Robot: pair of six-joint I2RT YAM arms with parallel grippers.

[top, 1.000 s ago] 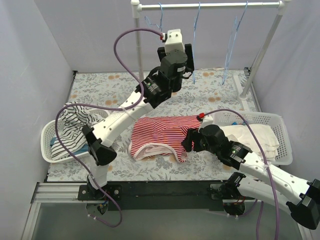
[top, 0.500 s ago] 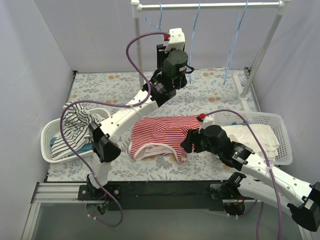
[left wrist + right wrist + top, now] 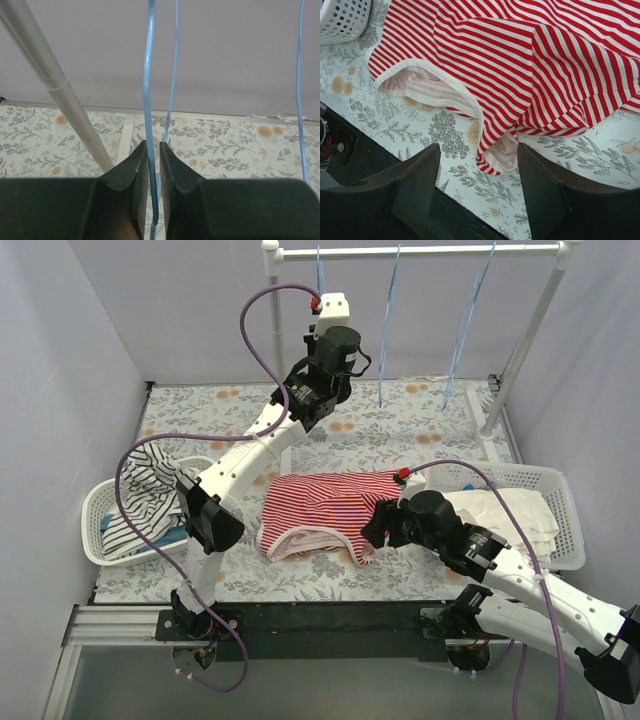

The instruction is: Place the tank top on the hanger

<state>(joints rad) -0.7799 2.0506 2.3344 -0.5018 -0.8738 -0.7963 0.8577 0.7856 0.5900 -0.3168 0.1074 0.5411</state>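
**Left claw closed on hanger at the rail as tank top lay on desk**

The left claw (image 3: 153, 150), raised to the white rail (image 3: 420, 250) at the back of the desk (image 3: 400, 430), had its fingers drawn in to a thin slit, clamping the light-blue wire of the hanger (image 3: 148, 90), the leftmost of three on the rail. The two other hangers (image 3: 388, 330) hung further right, apart from the claw.

The red-and-white striped tank top (image 3: 320, 505) lay crumpled on the floral desk cover, between the two white baskets. Its pale trim faced the near edge.

The right claw (image 3: 477, 150) hovered just above the garment's near right corner, with its fingers spread wide and nothing between them.
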